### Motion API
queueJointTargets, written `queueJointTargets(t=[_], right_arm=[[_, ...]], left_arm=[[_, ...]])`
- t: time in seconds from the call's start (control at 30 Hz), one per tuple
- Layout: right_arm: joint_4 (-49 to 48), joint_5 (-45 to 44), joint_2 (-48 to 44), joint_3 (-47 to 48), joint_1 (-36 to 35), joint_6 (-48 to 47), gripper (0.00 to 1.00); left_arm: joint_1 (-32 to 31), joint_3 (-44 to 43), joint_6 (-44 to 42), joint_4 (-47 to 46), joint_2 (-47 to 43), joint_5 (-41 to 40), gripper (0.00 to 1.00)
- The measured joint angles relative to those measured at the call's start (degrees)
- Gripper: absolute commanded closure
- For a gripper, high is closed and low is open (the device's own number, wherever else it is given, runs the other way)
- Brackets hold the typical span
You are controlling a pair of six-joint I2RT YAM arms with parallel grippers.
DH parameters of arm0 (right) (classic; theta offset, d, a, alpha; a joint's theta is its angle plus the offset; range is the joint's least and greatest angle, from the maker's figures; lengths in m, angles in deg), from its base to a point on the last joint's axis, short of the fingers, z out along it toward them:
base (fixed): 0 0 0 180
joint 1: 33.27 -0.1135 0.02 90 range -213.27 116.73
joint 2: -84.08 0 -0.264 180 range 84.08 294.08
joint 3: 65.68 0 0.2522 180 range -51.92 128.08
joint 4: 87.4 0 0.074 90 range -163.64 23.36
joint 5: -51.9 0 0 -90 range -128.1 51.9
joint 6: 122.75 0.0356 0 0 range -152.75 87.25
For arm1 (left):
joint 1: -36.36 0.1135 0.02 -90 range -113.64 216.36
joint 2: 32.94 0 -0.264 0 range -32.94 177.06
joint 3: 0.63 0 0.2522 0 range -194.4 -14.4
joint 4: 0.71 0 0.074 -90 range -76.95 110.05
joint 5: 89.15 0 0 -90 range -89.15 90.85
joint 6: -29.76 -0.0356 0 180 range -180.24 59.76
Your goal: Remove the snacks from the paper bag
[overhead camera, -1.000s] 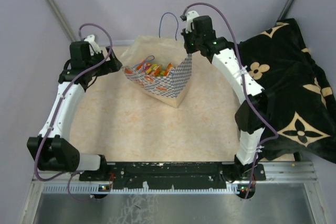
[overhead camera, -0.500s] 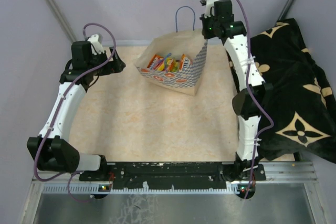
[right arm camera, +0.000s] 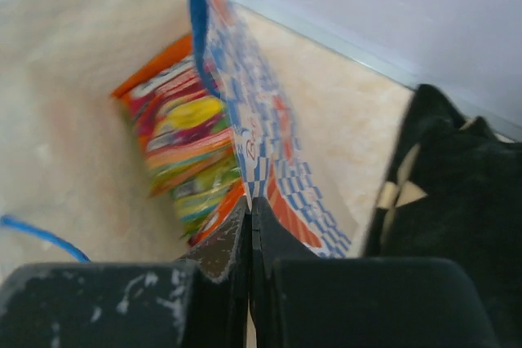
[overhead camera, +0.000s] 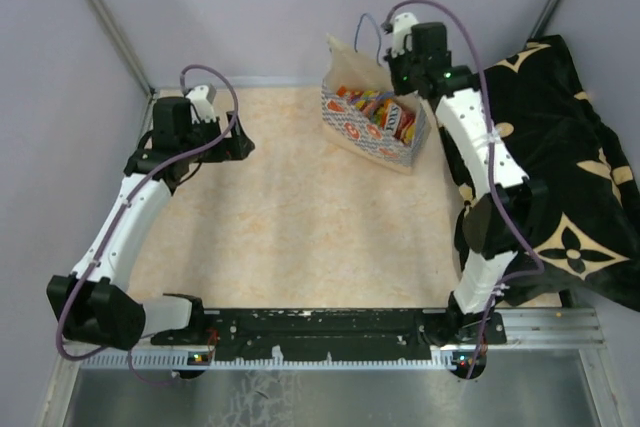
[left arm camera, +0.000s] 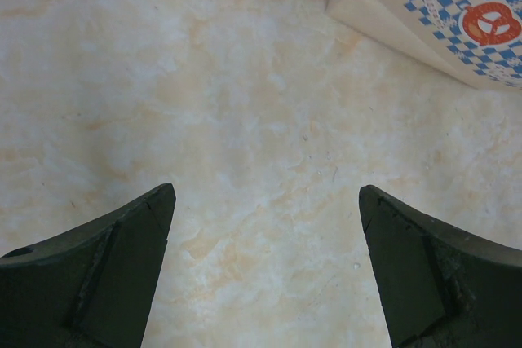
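The paper bag (overhead camera: 365, 127) with blue-white checked sides stands at the far right of the table, its mouth open upward. Several bright snacks (overhead camera: 378, 110) show inside it; the right wrist view shows them (right arm camera: 183, 148) blurred against the bag's inner wall. My right gripper (right arm camera: 251, 205) is shut on the bag's checked side wall (right arm camera: 261, 140), pinching its top edge; from above it (overhead camera: 402, 59) sits at the bag's far right corner. My left gripper (left arm camera: 265, 205) is open and empty above bare table, left of the bag's corner (left arm camera: 440, 14); from above it (overhead camera: 240, 139) is at the left.
A black cloth (overhead camera: 550, 167) with gold flower marks lies along the table's right edge, close behind the right arm, and shows in the right wrist view (right arm camera: 457, 177). Purple walls close the back and sides. A metal rail (overhead camera: 320, 332) runs along the near edge.
My right gripper has carried the bag from the table's far middle to the far right, turning it. My left gripper has moved a little toward the middle.
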Motion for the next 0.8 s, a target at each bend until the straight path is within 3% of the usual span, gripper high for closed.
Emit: queueJointTargets(t=[0.17, 0.33, 0.53, 0.8], right_arm=[[-6.86, -3.63, -13.22, -19.89, -10.78, -1.03, 1.00], [-12.15, -6.73, -22.45, -32.46, -15.54, -0.61, 1.00], [-14.53, -11.52, -30.38, -40.92, -19.39, 0.76, 1.00], [-14.69, -14.78, -33.18, -43.43, -22.10, 2.45, 1.00]], left_arm=[[-2.45, 6.19, 0.90, -1.55, -3.69, 1.16, 0.00], [-3.72, 11.28, 2.99, -4.37, -4.46, 2.01, 0.00], [-4.24, 14.93, 3.93, -5.05, -7.08, 1.57, 0.00], [-4.24, 15.39, 4.79, -7.15, -10.75, 3.65, 0.00]])
